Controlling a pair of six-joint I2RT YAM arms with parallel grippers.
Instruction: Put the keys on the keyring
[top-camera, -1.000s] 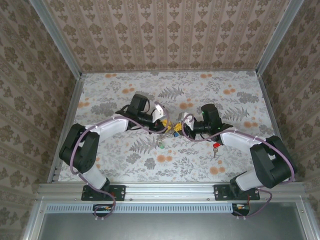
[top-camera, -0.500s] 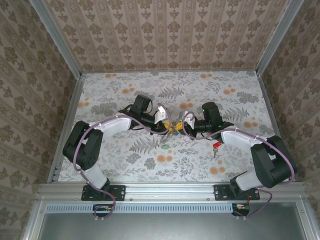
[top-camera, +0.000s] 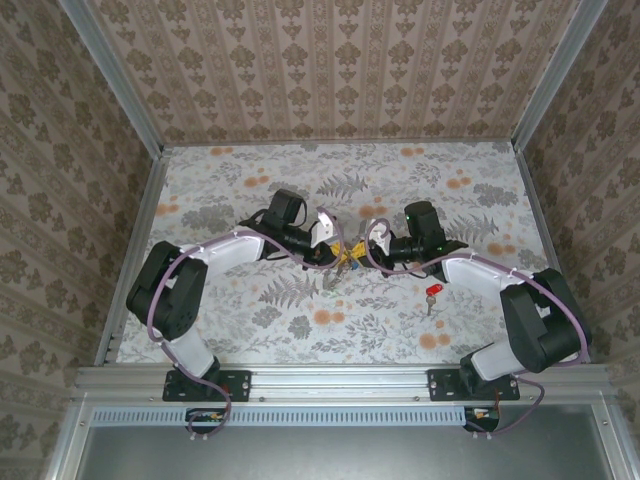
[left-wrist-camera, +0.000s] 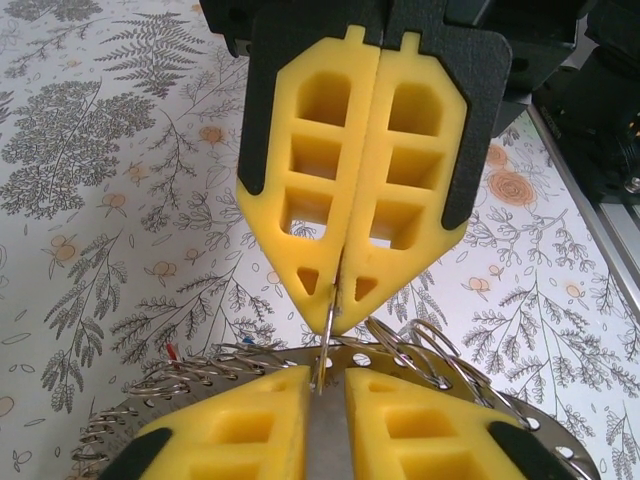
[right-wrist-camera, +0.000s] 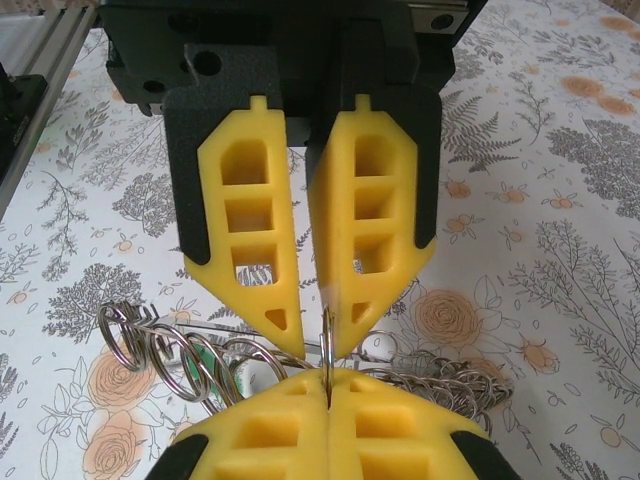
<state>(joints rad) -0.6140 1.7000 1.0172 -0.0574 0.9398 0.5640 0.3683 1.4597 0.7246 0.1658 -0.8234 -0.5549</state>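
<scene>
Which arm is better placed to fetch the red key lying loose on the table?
Probably right: the red key lies beside its forearm, far from the left arm. Yet right gripper pinches the keyring, so it must release first.

No legible text, labels, brand marks, numbers or signs anywhere in these views. Floral and fern print on the bench (top-camera: 400, 180): pattern only, no lettering. Damask wallpaper (top-camera: 340, 60) on the enclosure walls: ornament only, no writing.
</scene>
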